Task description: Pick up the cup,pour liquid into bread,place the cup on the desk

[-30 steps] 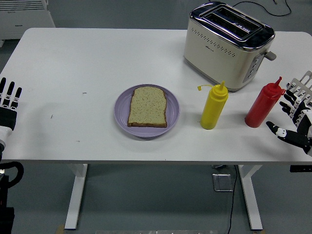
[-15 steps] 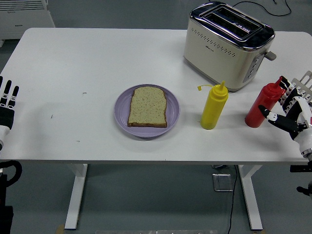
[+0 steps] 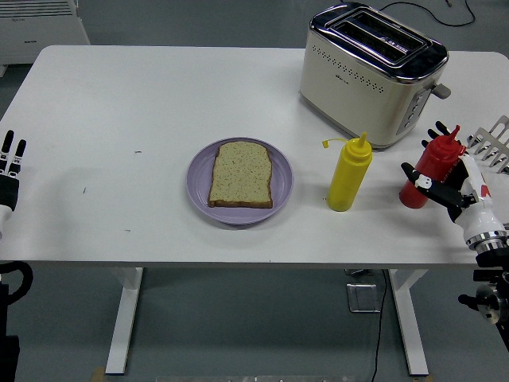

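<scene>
- Head view, nearest first: right hand (image 3: 452, 185) at about 4 o'clock of the table (image 3: 143, 103), just inside the near right edge, wrapped round the red squeeze bottle (image 3: 430, 167) from the right side.
- Black fingers (image 3: 415, 177) curled across the bottle's lower front, more fingertips showing behind its neck; firm grip or only light contact, cannot tell for sure.
- Red squeeze bottle upright, base on the table, red nozzle pointing up.
- Left hand (image 3: 9, 171) at 9 o'clock, at the left edge of the picture, fingers straight and slightly spread, holding nothing, well apart from everything else.
- Yellow squeeze bottle (image 3: 349, 173) upright just left of the red one, at about 3 o'clock from the plate, its small cap hanging off to the left of the nozzle.
- Purple plate (image 3: 239, 181) near the table's middle, one slice of bread (image 3: 241, 174) lying flat on it.
- Cream and chrome toaster (image 3: 372, 74) farthest back, at about 1 o'clock, both slots facing up, behind the two bottles.
- Pale slotted utensil (image 3: 495, 142) at the right edge, beyond the right hand.
</scene>
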### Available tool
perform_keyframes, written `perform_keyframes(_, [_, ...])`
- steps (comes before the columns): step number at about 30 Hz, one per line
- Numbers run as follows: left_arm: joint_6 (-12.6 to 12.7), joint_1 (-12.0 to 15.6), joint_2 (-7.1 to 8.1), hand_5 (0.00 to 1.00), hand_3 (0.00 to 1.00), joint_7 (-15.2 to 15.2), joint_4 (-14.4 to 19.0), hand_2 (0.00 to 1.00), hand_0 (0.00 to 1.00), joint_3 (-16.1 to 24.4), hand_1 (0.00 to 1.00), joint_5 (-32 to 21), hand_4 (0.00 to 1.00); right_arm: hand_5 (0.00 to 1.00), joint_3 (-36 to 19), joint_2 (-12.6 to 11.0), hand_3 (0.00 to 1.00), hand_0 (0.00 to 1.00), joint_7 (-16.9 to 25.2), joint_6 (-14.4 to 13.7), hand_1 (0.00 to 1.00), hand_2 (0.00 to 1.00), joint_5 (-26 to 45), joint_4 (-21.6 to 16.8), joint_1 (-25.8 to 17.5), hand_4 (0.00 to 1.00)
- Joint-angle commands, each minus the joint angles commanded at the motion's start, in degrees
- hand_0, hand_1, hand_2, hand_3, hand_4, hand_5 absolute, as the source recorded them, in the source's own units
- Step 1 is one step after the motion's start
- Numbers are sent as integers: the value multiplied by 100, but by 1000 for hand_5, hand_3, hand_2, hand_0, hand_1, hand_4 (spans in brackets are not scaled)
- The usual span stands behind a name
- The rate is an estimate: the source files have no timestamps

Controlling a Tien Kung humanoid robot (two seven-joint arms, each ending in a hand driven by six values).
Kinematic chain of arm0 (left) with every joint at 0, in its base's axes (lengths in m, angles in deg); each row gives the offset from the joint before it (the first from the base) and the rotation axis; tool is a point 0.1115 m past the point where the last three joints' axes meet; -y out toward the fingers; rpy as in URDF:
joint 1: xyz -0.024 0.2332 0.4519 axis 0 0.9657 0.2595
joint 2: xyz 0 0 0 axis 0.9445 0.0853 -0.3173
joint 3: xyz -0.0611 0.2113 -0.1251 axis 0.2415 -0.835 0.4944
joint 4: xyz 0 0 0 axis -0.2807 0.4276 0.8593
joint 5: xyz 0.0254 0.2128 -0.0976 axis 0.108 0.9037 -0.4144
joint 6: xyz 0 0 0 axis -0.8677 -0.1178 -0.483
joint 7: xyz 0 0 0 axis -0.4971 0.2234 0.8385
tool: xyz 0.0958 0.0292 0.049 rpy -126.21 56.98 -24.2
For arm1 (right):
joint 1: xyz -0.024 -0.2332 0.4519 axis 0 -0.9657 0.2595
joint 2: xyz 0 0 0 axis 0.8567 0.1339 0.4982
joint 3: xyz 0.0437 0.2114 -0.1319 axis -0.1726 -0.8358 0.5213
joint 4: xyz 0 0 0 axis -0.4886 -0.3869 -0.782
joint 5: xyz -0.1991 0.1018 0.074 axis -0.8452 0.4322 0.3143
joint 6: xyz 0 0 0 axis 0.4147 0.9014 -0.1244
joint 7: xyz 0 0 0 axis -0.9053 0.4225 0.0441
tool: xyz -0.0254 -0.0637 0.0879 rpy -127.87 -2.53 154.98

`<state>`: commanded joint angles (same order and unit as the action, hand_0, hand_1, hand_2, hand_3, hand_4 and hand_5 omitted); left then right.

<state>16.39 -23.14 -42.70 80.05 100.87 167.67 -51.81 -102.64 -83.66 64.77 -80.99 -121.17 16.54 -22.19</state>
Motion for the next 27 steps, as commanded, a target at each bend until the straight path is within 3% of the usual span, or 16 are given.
perform_keyframes(2, [2,-1,0,996,689,0,1,732,782,13,738,2,557,94,39,10,953,857,14,-66,808,815,63,37,45,863])
perform_keyframes(3, [2,0,0,997,688,0,2,731,783,20,737,2,555,98,68,17,835,680,14,-102,642,604,113,60,79,862])
perform_keyframes(8, [7,1,0,997,688,-6,-4,731,783,35,737,-2,555,98,177,59,835,680,0,-190,642,604,270,124,191,862])
perform_keyframes(9, [12,2,0,995,683,-8,-8,729,783,43,736,-3,554,103,208,81,554,478,10,-226,426,417,327,153,227,860])
perform_keyframes(14, [18,-1,0,995,683,-13,-8,729,783,64,736,1,554,103,275,132,554,478,25,-359,426,417,523,214,315,860])
perform_keyframes(15, [20,-2,0,993,684,-14,-8,728,782,72,734,1,553,106,282,141,338,276,18,-430,261,283,614,217,330,860])
perform_keyframes(20, [24,0,0,993,684,-12,-10,728,782,100,734,-2,553,106,268,166,338,276,-50,-599,261,283,895,245,364,860])
perform_keyframes(21, [24,1,0,991,677,-12,-10,727,781,107,733,-2,552,109,269,171,286,189,-58,-619,197,245,961,254,370,855])
perform_keyframes(26, [27,10,0,991,677,-11,-13,727,781,128,733,-1,552,109,298,190,286,189,-83,-641,197,245,1152,255,384,855])
perform_keyframes(27, [27,11,0,991,673,-12,-13,726,781,130,732,-1,551,120,310,193,254,115,-92,-668,134,188,1181,252,388,859])
